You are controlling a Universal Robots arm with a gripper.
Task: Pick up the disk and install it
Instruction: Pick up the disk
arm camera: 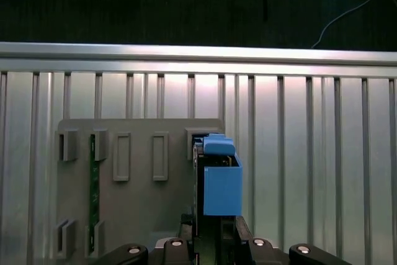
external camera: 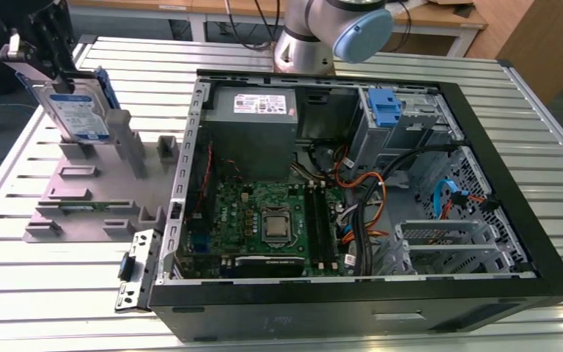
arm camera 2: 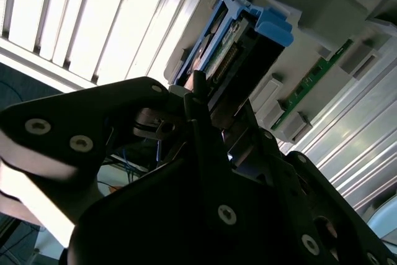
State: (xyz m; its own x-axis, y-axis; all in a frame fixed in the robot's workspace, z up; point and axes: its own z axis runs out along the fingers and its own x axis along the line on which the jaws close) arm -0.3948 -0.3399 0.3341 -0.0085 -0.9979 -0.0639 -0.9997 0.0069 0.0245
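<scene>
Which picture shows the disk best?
The exterior view: the disk stands in the grey holder, label facing the camera. Both wrist views catch it edge-on, mostly its blue rail.

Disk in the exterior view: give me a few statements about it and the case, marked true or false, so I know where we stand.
1. The disk stands on edge at the grey fixture, outside the computer case. True.
2. The disk is seated in the case's drive bay. False: it is at the fixture, on the exterior view's left of the case.
3. The end effector is at the disk's upper end. True.
4. The case is closed. False: it lies open, with the motherboard showing.
5. A blue clip sits inside the case. True.
</scene>
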